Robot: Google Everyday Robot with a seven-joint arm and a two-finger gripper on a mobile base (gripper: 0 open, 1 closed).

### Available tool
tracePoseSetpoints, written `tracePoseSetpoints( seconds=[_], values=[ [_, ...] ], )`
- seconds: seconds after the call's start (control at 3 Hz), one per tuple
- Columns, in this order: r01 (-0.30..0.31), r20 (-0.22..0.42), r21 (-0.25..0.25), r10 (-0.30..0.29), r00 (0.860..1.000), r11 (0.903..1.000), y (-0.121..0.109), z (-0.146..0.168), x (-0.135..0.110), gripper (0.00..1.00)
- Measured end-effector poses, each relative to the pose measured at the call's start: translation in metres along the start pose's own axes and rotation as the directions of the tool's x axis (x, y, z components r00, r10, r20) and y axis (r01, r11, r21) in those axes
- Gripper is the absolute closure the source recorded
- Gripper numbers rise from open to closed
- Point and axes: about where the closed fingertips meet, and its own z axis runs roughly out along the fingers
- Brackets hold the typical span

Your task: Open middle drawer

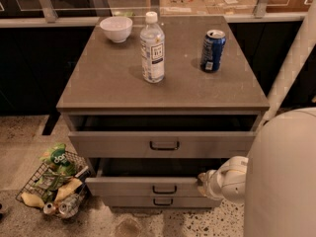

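The middle drawer (143,185) has a shallow grey front and a small black loop handle (164,189). It stands pulled out, further than the top drawer, with a dark gap above its front. The top drawer (163,143) is also out a little. The lowest drawer (160,201) sits shut below. My gripper (203,180) is at the right end of the middle drawer's front, at its top edge. Its fingers are hidden against the drawer and behind the white wrist (229,179).
On the cabinet top (108,78) stand a white bowl (116,28), a clear water bottle (152,48) and a blue can (213,50). A wire basket (54,184) of snack packets and cans sits on the floor at the left. My white arm body (281,177) fills the lower right.
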Motion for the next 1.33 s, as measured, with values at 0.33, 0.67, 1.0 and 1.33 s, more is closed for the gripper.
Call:
tracePoseSetpoints(
  seconds=[0.33,0.67,1.0,1.33],
  values=[
    [0.000,0.000,0.000,0.000,1.000,1.0000,0.0000,0.0000,0.0000,0.82],
    [0.000,0.000,0.000,0.000,1.000,1.0000,0.0000,0.0000,0.0000,0.58],
    [0.000,0.000,0.000,0.000,1.000,1.0000,0.0000,0.0001,-0.0001,0.36],
    [0.000,0.000,0.000,0.000,1.000,1.0000,0.0000,0.0001,-0.0001,0.12]
  ],
)
